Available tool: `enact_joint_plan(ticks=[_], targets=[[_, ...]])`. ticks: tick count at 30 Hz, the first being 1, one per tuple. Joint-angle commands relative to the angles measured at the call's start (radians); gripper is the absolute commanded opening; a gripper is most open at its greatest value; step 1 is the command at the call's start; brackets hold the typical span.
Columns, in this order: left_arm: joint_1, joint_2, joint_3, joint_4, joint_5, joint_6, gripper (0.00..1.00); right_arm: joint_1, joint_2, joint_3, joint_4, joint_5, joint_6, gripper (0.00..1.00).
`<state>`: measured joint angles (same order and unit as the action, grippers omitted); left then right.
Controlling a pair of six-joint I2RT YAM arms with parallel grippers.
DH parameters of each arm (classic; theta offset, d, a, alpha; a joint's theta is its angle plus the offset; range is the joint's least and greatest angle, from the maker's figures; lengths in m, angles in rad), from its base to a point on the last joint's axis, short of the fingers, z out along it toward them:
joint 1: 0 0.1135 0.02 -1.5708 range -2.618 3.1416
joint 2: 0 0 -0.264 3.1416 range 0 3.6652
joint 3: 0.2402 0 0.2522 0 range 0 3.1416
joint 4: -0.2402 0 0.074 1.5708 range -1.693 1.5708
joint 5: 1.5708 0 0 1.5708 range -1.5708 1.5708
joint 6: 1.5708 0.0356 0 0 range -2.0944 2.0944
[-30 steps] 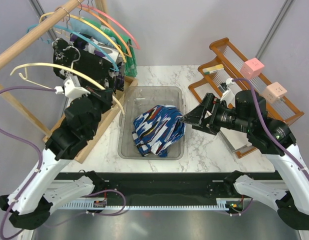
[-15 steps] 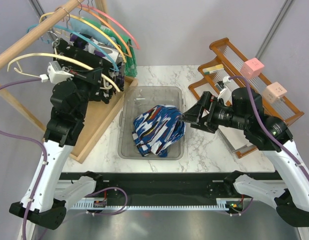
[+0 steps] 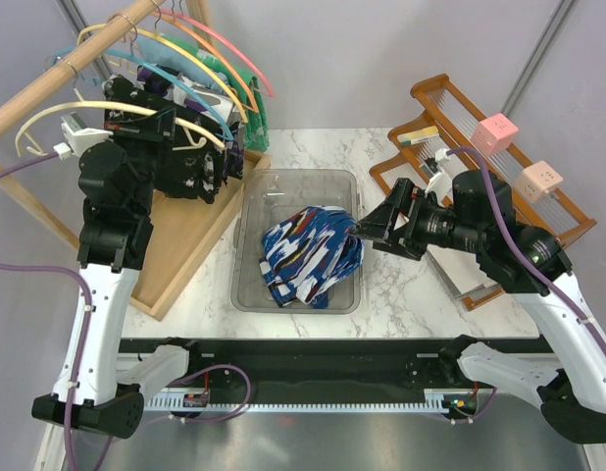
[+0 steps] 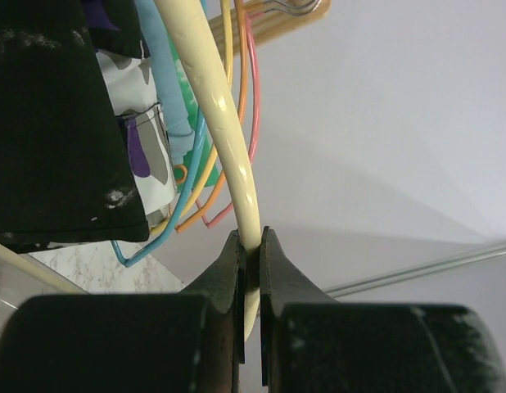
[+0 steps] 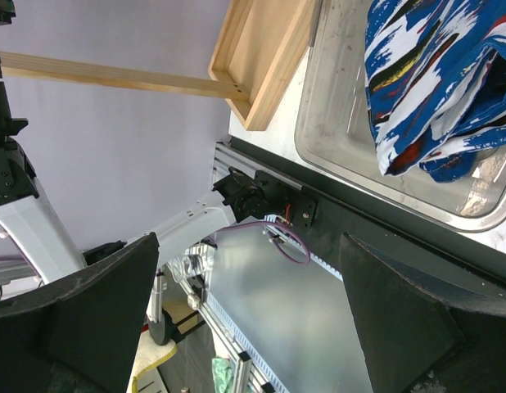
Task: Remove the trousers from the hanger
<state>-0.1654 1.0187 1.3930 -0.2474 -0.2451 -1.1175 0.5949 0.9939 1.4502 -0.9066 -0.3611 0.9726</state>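
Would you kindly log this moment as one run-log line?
trousers: in clear bin | left end effector: shut on cream hanger | right end effector: open, beside trousers

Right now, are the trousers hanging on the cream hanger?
No, the trousers lie bunched in the clear bin, while the cream hanger sits bare in the shut left gripper.

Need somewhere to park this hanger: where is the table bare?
Bare marble table lies behind the clear bin, between the wooden stand and the brown rack. A second patch lies right of the bin, near the open right gripper. Crowded: the bin, filled by the trousers, and the rail of hangers.
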Motion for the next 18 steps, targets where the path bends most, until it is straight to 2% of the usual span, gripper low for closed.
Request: enact_joint_plan(ticks=[1,14,15,18], targets=[[0.043,0.006,0.006,0.051,0.056,-0.137,0.02,0.003,-0.02,0.027,0.014,0.01,0.0,0.98],[0.053,0.02,0.003,-0.007,0.105,-0.107,0.02,0.002,-0.04,0.01,0.026,0.024,0.014,0.98],[0.053,0.014,0.001,-0.032,0.107,-0.094,0.04,0.002,-0.041,0.012,0.028,0.034,0.017,0.98],[0.053,-0.009,-0.012,-0.065,0.104,-0.061,0.18,0.002,-0.054,-0.011,0.029,0.051,0.029,0.98]])
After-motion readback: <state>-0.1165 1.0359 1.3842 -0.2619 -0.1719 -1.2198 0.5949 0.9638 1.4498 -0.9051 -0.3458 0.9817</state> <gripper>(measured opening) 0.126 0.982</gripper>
